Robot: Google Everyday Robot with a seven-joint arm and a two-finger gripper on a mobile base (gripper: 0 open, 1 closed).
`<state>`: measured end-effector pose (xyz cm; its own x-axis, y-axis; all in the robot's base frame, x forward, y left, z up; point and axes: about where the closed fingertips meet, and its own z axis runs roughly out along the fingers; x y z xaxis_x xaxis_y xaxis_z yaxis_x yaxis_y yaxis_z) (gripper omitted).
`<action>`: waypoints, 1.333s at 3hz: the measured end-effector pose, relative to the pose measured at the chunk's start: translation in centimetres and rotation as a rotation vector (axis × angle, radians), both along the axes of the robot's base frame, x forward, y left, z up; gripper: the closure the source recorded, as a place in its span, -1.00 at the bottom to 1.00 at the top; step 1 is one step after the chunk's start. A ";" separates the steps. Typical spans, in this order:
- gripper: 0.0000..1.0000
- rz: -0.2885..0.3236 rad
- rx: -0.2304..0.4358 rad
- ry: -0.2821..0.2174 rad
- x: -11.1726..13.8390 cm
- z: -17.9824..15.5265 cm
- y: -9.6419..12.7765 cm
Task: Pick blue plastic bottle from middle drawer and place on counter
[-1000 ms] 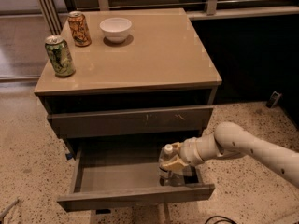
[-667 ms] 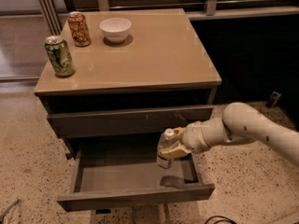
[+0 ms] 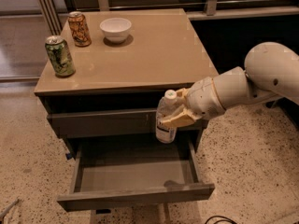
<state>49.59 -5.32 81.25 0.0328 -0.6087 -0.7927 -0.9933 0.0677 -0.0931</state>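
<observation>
My gripper point(image 3: 176, 115) is shut on the blue plastic bottle point(image 3: 165, 118), a small clear bottle with a white cap. It holds the bottle upright in the air, in front of the cabinet's upper drawer front and just below the counter's front edge. The middle drawer point(image 3: 135, 176) is pulled open below and its inside is bare. The tan counter point(image 3: 154, 55) tops the cabinet. My arm reaches in from the right.
On the counter stand a green can point(image 3: 60, 55) at the front left, an orange can point(image 3: 79, 29) behind it, and a white bowl point(image 3: 115, 29) at the back. Speckled floor surrounds the cabinet. A dark cable point(image 3: 219, 219) lies at the bottom.
My gripper has lifted the bottle up out of the open drawer, from near the drawer floor to just below the counter's front edge.
</observation>
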 end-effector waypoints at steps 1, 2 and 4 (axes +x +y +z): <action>1.00 0.003 -0.001 0.004 -0.1 -0.2 0.1; 1.00 -0.006 0.005 0.031 0.2 0.9 -0.1; 1.00 -0.031 0.044 0.083 3.5 10.9 0.4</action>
<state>53.05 -4.87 92.10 -0.0527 -0.5728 -0.8180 -0.9949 0.1008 -0.0064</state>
